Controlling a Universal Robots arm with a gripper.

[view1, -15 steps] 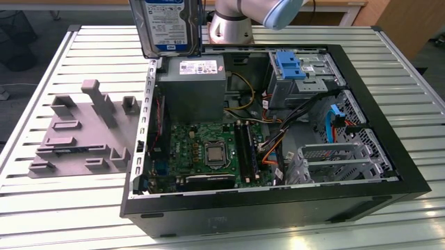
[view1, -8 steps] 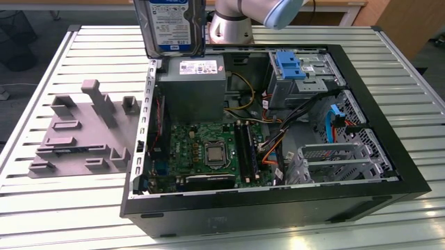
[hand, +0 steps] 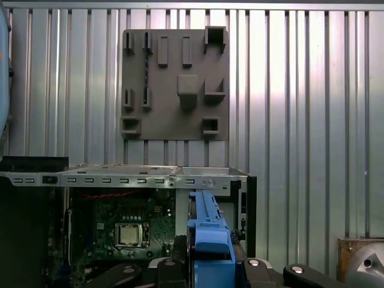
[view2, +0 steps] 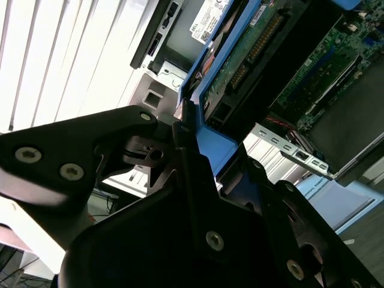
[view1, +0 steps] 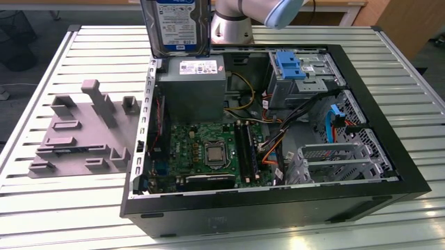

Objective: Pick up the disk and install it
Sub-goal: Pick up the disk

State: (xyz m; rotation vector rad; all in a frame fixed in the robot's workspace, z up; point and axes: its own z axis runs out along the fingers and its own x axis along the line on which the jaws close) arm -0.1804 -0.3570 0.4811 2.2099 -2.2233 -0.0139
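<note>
Grasp: gripper (hand: 210, 264) jaws clenched on the blue frame (hand: 210, 237) of the disk (view1: 174, 23) | Pose: disk upright between the jaws, apparently lifted to clear the case wall | Below jaws: open computer case (view1: 410, 177), motherboard (hand: 126, 231)

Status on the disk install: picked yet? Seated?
Done: the pick looks complete. The disk hangs upright over the open computer case, near the grey power supply in the exterior view. In hand: the gripper is shut on the disk's blue frame, seen in both wrist views. Left: the install; the disk is not yet seated in the case.
</note>
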